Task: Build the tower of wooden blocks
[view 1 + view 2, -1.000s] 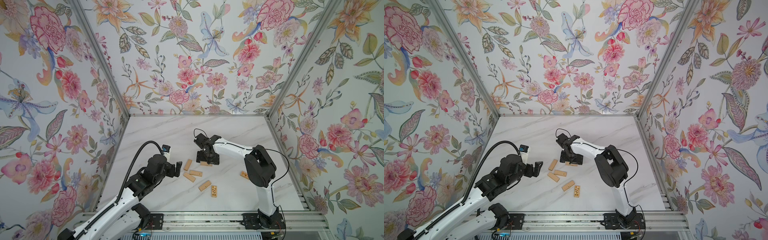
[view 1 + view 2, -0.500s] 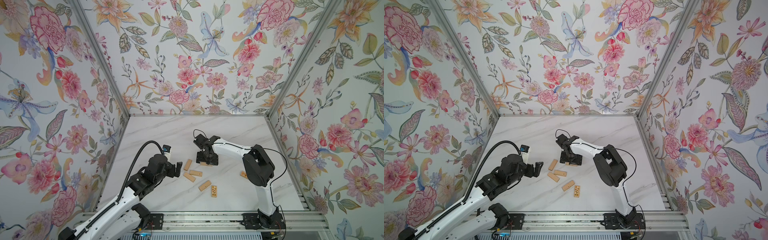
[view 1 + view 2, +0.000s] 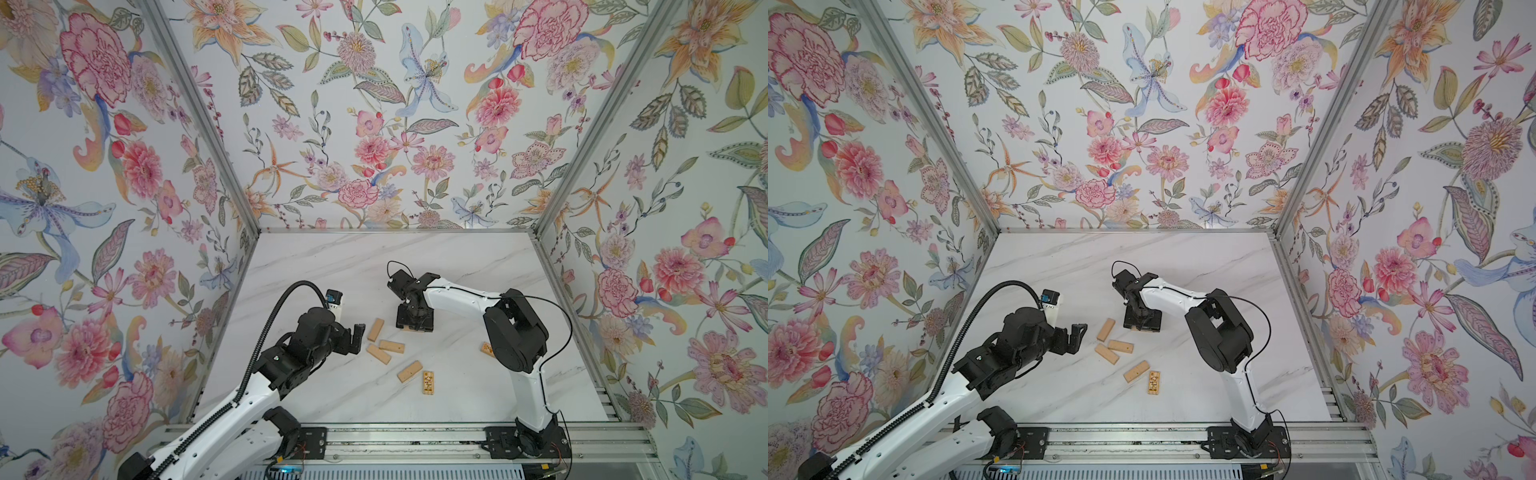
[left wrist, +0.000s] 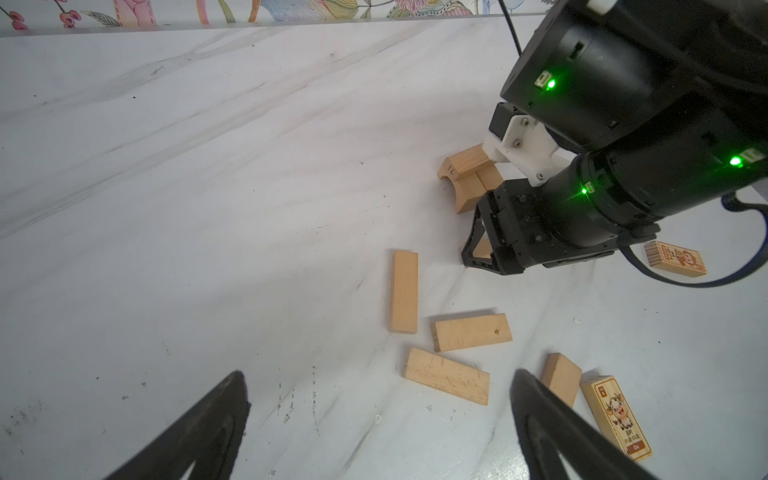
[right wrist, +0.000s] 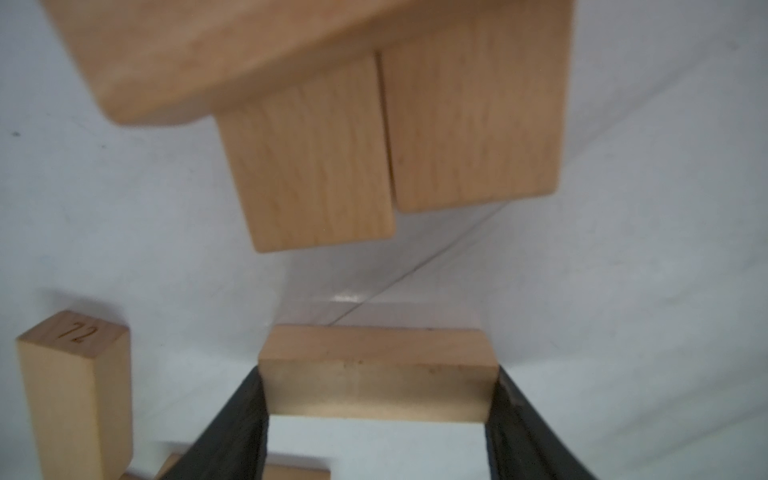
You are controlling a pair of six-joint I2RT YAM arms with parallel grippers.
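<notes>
Standing by the marble table [image 3: 332, 270], I see the right gripper [image 5: 378, 419] down low near the middle, its fingers [image 5: 241, 419] pressed against both ends of a plain block [image 5: 376, 372]; whether that block is off the table I cannot tell. Just beside it sits the tower [image 4: 467, 172] (only two blocks side by side with one laid across them). The left gripper [image 3: 356, 337] hangs close by, spread wide and holding nothing, just left of four loose blocks [image 3: 391, 346] lying flat and scattered. A picture block [image 3: 429, 382] lies near them toward the front. A second picture block [image 3: 486, 348] is half hidden by the right arm's elbow.
</notes>
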